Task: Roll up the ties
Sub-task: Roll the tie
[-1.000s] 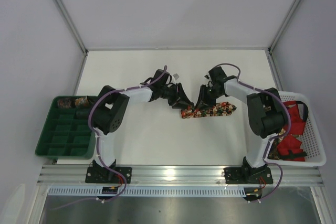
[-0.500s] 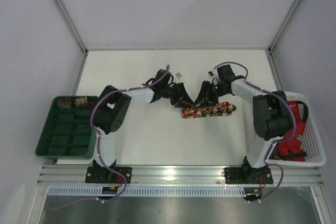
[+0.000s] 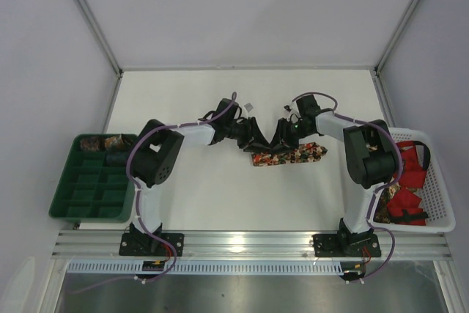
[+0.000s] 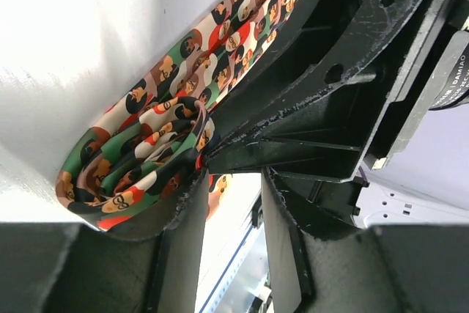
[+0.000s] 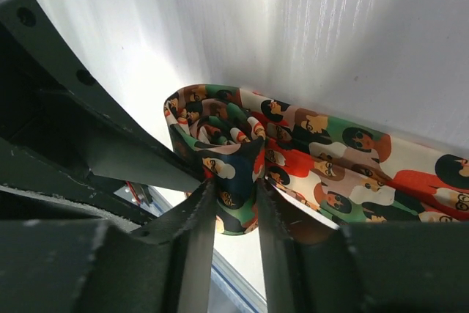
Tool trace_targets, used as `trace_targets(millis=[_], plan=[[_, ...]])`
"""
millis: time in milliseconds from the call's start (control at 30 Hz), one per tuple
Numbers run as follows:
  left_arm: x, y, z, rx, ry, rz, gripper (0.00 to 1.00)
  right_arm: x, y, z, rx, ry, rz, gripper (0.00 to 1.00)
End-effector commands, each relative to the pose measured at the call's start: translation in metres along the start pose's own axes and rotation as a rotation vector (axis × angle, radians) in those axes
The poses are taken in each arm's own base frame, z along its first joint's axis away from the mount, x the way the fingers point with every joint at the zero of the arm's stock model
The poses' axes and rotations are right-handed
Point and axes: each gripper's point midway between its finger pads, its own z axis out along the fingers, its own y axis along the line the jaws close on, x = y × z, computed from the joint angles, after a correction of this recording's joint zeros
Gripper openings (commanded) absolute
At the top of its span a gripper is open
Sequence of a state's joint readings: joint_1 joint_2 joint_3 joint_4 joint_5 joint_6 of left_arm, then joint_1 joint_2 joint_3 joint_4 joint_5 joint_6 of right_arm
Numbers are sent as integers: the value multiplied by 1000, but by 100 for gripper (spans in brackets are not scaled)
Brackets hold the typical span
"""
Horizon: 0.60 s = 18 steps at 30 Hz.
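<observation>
The patterned fabric necktie (image 3: pixel 287 156), printed with small faces in red, green, cream and dark blue, lay flat on the white tabletop (image 3: pixel 220 196) except at one end, where it was turned over into a loose curl. I judge that curl to be the start of a roll, and it explains why both of your hands were at that end. One could hold the core while the other steadied the outer wrap so the turn did not spring open.

Your right hand (image 5: pixel 234 188) pinched the outer side of the curl between its black fingers. Your left hand (image 4: pixel 234 177) sat against the outside of the curl with its fingers narrowly apart. A scrap of cloth showed in the gap, but I cannot tell whether it was gripped.

The two hands met nearly tip to tip over the curl, both tilted down. The arms were bent at the elbow and reached in from either side of the necktie.

Well beyond the necktie's curled end stood the green compartmented plastic tray (image 3: pixel 94 179), with rolled bundles (image 3: pixel 102 142) in its far cells. Beyond the flat end stood the white mesh basket (image 3: pixel 438 188), holding red and dark cloth.
</observation>
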<state>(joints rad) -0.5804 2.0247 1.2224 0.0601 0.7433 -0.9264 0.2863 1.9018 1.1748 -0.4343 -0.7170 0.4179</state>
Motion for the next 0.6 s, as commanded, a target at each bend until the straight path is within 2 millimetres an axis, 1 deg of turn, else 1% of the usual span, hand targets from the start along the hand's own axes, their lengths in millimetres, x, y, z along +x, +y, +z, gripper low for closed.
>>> trace_targets(millis=[0,33,100,167,200,233,333,367,400,433,467,500,533,567], plan=[[-1,-11,-1,25,-11,40,41,-4,4,2,-5,-11,-15,31],[-4,-14,-2,25,-19,49,42,-4,3,2,-3,-12,-15,30],[-3,-20,-7,20,-20,73,44,-4,2,2,-2,-9,-16,24],[-7,-24,-12,11,-34,93,48,-3,2,4,-5,-4,-14,19],[-6,-22,-16,-7,-27,96,51,-2,3,4,-6,-2,-15,18],[-8,-28,-21,-4,-38,112,52,-3,4,5,-6,-3,-18,17],[-10,-27,-37,-23,-60,114,56,-1,2,7,6,0,-21,17],[-12,-22,-43,-36,-74,101,57,-1,1,7,9,1,-22,17],[-8,-13,-47,-52,-73,84,58,-1,0,7,13,1,-23,17],[-6,-14,-54,-52,-82,84,58,0,0,7,16,4,-25,18],[-7,-8,-58,-60,-89,72,58,1,0,7,17,6,-26,18],[-5,-4,-60,-65,-92,64,59,1,0,7,19,5,-30,18],[2,8,-61,-81,-81,44,59,0,-1,7,23,3,-32,19],[3,12,-62,-82,-86,37,59,0,-1,7,29,0,-35,20]])
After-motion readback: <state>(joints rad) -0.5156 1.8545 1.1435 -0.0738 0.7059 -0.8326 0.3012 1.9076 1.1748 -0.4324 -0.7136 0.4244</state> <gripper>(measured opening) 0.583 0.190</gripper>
